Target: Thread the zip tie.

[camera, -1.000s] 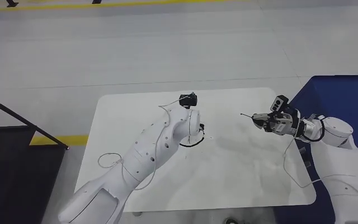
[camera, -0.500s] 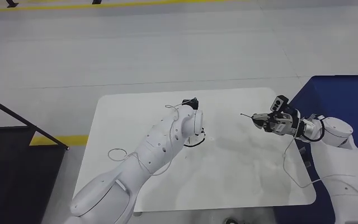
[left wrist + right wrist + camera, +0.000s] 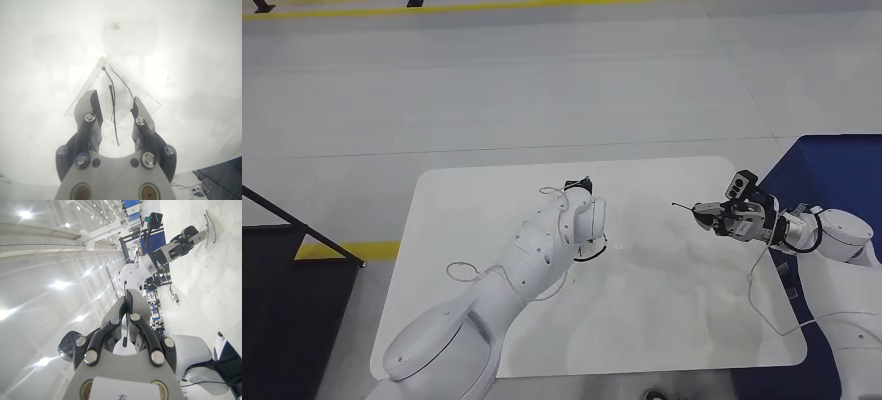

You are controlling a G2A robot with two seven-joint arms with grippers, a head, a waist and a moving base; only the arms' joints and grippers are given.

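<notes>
Currently the right gripper is pinched tight on a black zip tie, whose head pokes out past the tips while its thin tail sits between the fingers. This arm hangs above the right side of the white table, well apart from the other arm. Over the table's middle the left gripper stands partly open, holding nothing, above a clear tray where loose zip ties lie, one running out over the tray's edge
</notes>
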